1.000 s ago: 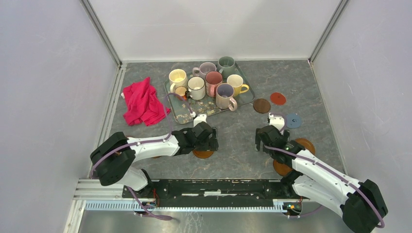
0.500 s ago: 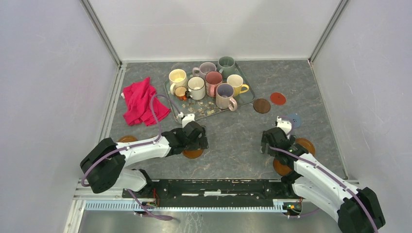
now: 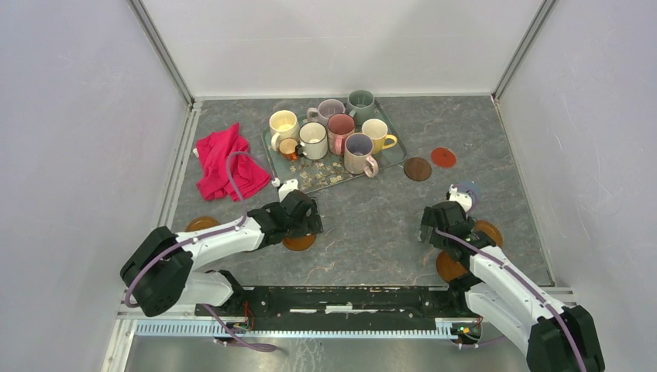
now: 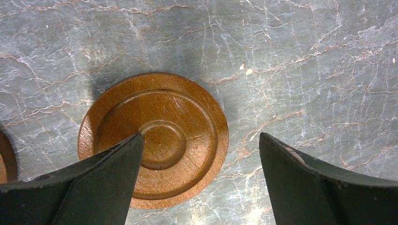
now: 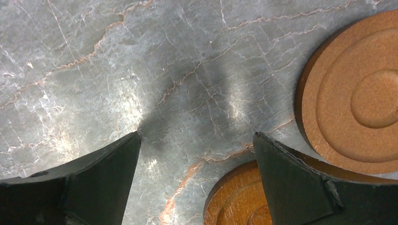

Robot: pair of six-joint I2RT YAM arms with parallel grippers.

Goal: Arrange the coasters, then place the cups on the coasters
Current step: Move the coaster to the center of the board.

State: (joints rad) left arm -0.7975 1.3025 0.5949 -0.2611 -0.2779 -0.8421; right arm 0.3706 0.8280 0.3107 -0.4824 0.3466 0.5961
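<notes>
left gripper [image 4: 199, 140] spread, empty, over glossy orange-brown round coaster [image 4: 173, 117] by near edge of table [image 3: 364, 232]. disc stiff, thin, light, likely slick: pinch across rim. right gripper [image 5: 197, 136] spread, empty, beside two like coasters [image 5: 366, 93]. ceramic cups [image 3: 333, 132] on floral tray [image 3: 325, 174], far side.

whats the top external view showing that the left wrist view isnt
Only the top external view: the tray of cups, the red cloth, the red coaster and the dark brown coaster. Only the left wrist view: the ringed grooves of the orange-brown coaster, partly behind one of the open jaws. Both: that coaster and the marbled table.
</notes>
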